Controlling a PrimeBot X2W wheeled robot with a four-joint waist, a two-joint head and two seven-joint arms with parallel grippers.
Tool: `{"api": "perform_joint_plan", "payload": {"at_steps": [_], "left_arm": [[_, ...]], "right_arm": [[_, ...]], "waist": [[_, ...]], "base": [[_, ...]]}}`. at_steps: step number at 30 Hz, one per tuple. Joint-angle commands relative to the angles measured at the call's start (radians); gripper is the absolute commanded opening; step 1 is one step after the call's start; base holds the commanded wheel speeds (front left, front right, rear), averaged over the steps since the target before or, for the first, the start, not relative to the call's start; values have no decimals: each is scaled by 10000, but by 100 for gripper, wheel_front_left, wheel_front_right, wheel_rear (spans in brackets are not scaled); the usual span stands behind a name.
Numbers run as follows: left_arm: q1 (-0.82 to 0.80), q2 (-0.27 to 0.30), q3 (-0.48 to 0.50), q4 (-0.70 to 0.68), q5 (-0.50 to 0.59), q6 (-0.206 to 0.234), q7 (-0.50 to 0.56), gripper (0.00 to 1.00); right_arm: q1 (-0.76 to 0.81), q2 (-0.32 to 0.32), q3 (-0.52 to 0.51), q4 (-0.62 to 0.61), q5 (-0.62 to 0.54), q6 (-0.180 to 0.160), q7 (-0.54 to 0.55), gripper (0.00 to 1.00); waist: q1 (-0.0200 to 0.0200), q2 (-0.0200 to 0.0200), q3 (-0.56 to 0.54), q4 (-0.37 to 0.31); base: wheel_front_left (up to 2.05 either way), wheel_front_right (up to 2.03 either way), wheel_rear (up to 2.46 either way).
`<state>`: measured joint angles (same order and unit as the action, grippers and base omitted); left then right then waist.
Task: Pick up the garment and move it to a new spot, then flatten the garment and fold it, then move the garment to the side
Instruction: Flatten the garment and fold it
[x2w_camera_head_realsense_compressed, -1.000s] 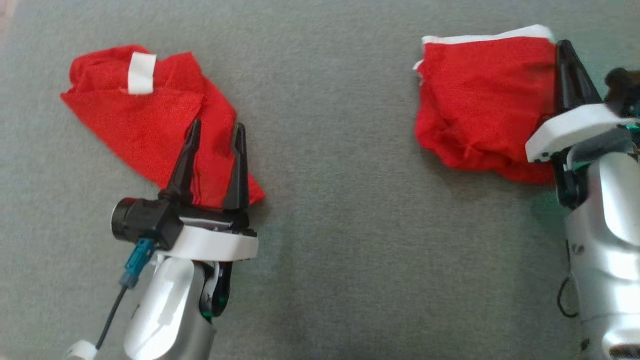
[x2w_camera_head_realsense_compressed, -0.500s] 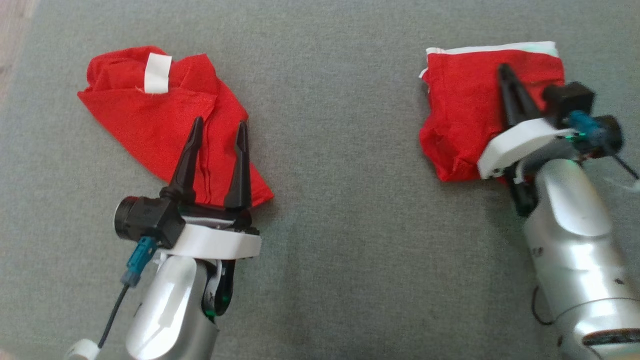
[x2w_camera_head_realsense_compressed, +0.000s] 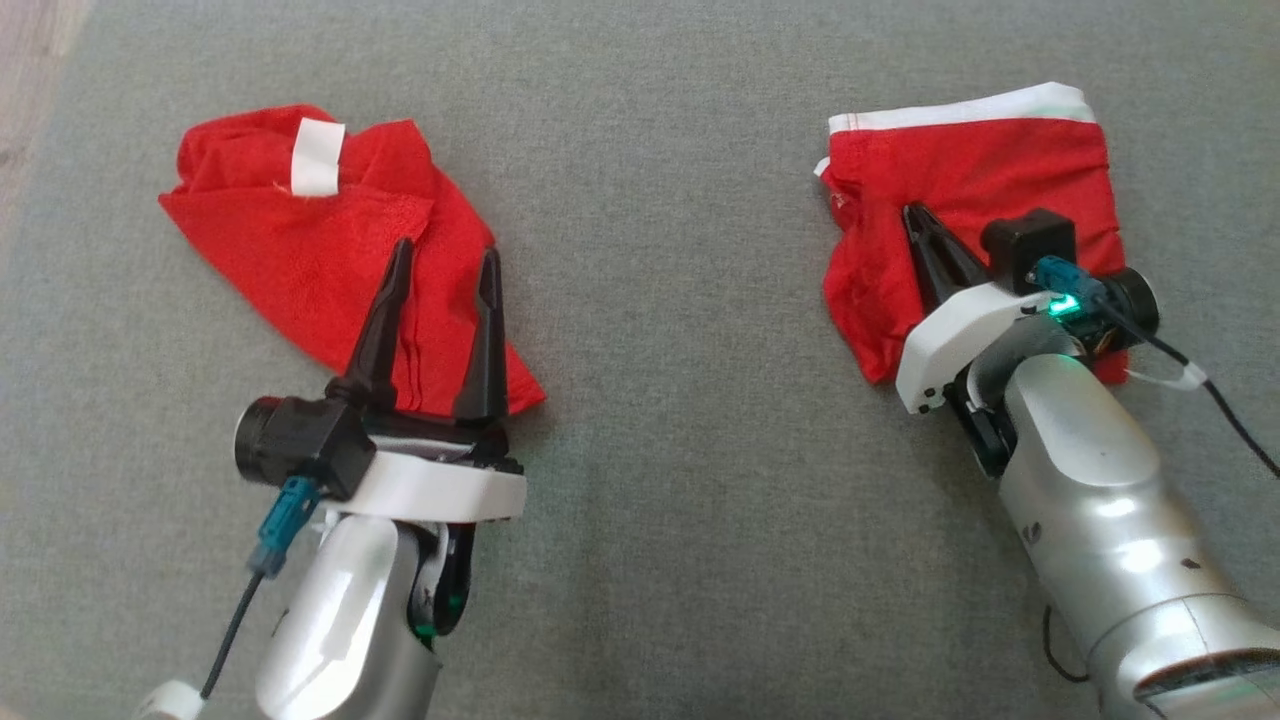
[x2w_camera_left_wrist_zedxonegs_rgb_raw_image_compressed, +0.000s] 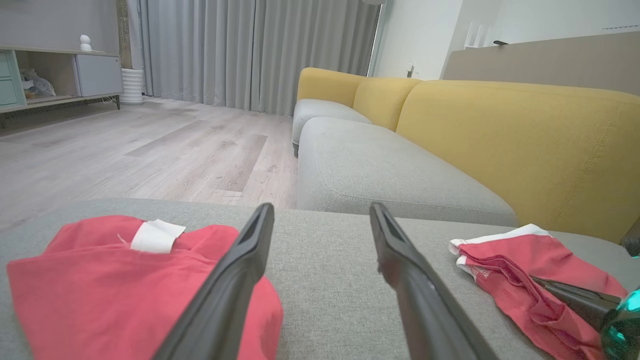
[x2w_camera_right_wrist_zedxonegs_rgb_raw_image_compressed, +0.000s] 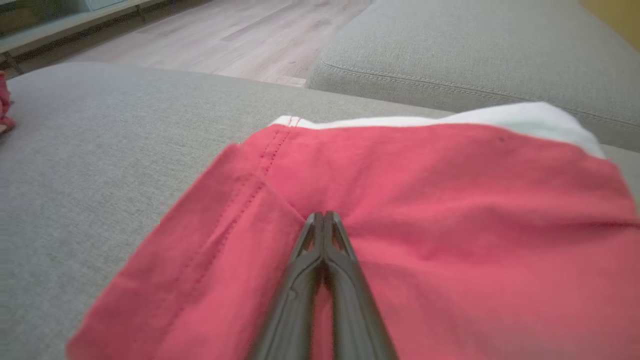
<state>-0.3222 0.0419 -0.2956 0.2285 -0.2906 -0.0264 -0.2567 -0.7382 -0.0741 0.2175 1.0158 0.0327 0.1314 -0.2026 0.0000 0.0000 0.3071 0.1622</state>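
**Right gripper shut on folded garment, left gripper wide above the other**

The right gripper (x2w_camera_head_realsense_compressed: 912, 208) (x2w_camera_right_wrist_zedxonegs_rgb_raw_image_compressed: 325, 215) has its two fingers pressed fully together. The forearm comes from the near right corner of the cushion (x2w_camera_head_realsense_compressed: 680, 400) and leans toward its far left. The tips lie on a crease of the folded garment (x2w_camera_head_realsense_compressed: 980, 180) (x2w_camera_right_wrist_zedxonegs_rgb_raw_image_compressed: 450, 175). Whether they pinch any cloth I cannot tell.

The left gripper (x2w_camera_head_realsense_compressed: 447, 248) (x2w_camera_left_wrist_zedxonegs_rgb_raw_image_compressed: 321, 207) stands wide, with nothing between the fingers. Its forearm rises from the near edge of the cushion and the fingers point to the far edge.

The folded garment is red and lies flat on the right part of the cushion. Its white band (x2w_camera_head_realsense_compressed: 960, 108) runs left to right along the far side, which is also the long axis.

The crumpled garment (x2w_camera_head_realsense_compressed: 290, 250) (x2w_camera_left_wrist_zedxonegs_rgb_raw_image_compressed: 100, 280), also red, lies on the left part of the cushion. Its long axis goes from far left to near right, and the narrow corner ends under the left gripper. Its white label (x2w_camera_head_realsense_compressed: 317, 158) shows no readable writing.
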Motion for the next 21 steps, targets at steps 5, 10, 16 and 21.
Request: {"api": "perform_joint_plan", "payload": {"at_steps": [5,10,16,21], "left_arm": [[75,83,487,-269,25,52,-51,100],[310,83,587,-292,30,81,-51,100],[542,83,595,-251,-48,129,-51,100],[757,83,604,-237,-105,177,-51,100]], "right_arm": [[-156,204,-137,-454,397,-7,-479,0],[451,-180,-912,-2009,562,-7,-584,0],[1927,-344,-1684,-3830,622,-7,-589,0],[2992,-256,-2039,-4852,263,-7,-590,100]], "waist": [[0,0,-429,-256],[0,0,-1071,-644],[0,0,-1650,-913],[0,0,-1889,-1059]], "base": [[0,0,0],[0,0,0],[0,0,0],[0,0,0]]}}
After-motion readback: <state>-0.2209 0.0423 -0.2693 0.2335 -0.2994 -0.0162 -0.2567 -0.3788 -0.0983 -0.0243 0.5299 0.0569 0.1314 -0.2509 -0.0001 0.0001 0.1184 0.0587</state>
